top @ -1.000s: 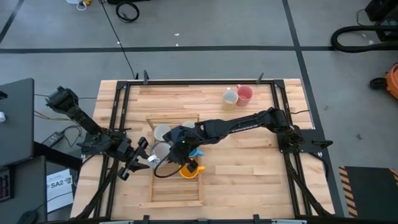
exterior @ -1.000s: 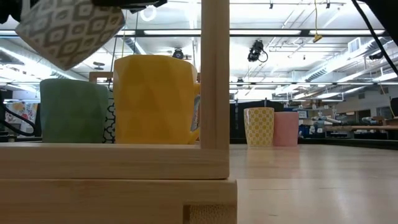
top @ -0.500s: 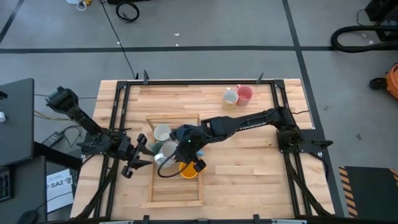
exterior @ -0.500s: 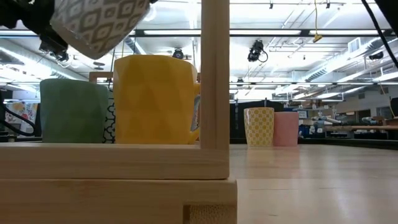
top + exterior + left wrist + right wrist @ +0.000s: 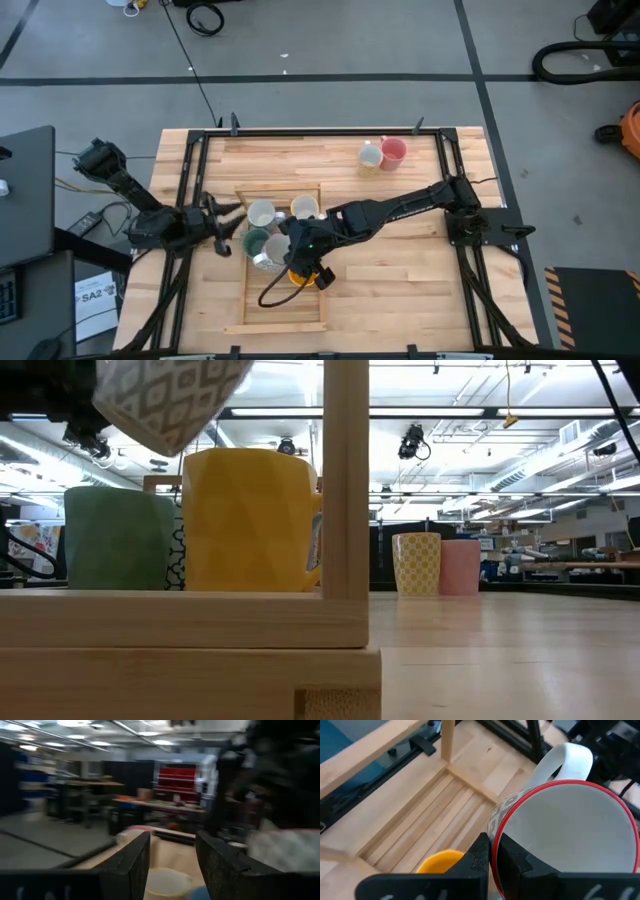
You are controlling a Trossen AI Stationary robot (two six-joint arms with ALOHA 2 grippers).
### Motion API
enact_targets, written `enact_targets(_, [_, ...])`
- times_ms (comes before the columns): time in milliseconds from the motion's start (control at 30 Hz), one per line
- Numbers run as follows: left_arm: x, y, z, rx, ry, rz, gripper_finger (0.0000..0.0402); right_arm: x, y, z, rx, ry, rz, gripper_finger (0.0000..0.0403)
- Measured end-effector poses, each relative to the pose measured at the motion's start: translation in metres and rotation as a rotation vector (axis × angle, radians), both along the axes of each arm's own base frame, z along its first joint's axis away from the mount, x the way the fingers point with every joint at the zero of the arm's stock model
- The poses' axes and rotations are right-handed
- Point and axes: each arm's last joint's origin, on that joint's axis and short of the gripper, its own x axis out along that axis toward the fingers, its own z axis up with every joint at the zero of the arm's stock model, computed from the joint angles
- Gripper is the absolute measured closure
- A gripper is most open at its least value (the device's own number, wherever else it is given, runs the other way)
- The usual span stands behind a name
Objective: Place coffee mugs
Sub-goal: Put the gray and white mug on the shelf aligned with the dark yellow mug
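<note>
A grey-and-white patterned coffee mug (image 5: 165, 398) with a red rim hangs over the wooden tray (image 5: 283, 300), with my right gripper (image 5: 492, 845) shut on it. In the tray stand a green mug (image 5: 118, 540), a yellow mug (image 5: 250, 520), a white mug (image 5: 262, 213) and a cream mug (image 5: 304, 208). My left gripper (image 5: 225, 213) stands open with nothing in it at the tray's left edge, pointing toward the tray. A yellow-patterned mug (image 5: 370, 155) and a pink mug (image 5: 394, 150) stand at the far right. My right gripper pinches the patterned mug's wall at the rim (image 5: 496, 827), roughly opposite the handle (image 5: 570, 757), with one finger inside the mug and one outside. The fingers slant down from the table's right side. The mug is lifted clear and tilted above the tray's mugs.
An upright wooden post (image 5: 345, 480) of the tray stands close in front of the low camera. A black cable loop (image 5: 275, 290) hangs below my right wrist over the tray's bare near half. Black frame rails (image 5: 190, 180) run along the table's sides.
My right gripper has carried the patterned mug slightly up and to the right, above the green and yellow mugs; the mug stays tilted. My left gripper has swung round from pointing toward the near edge and now points at the tray, tipped up.
</note>
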Motion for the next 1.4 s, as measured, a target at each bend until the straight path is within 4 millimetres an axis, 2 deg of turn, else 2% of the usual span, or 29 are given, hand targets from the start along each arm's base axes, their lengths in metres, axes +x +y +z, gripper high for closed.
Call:
enact_targets(167, [-0.004, 0.005, 0.007, 0.032, 0.012, 0.079, 0.0239, 0.002, 0.005, 0.004, 0.012, -0.053, 0.007, 0.0377])
enact_targets(600, [-0.004, 0.005, 0.006, 0.041, 0.034, 0.104, 0.0239, 0.007, 0.010, 0.016, 0.073, -0.143, -0.009, 0.0377])
enact_targets(700, [-0.004, 0.006, 0.006, 0.034, 0.041, 0.116, 0.0239, 0.011, 0.011, 0.013, 0.095, -0.153, -0.002, 0.0377])
enact_targets(967, [-0.005, 0.008, 0.004, -0.006, 0.093, 0.199, 0.0239, 0.020, 0.015, -0.011, 0.116, -0.081, 0.013, 0.0377])
enact_targets(1400, [-0.005, 0.007, 0.003, 0.000, 0.109, 0.211, 0.0239, 0.035, 0.019, -0.053, 0.109, 0.003, 0.013, 0.0372])
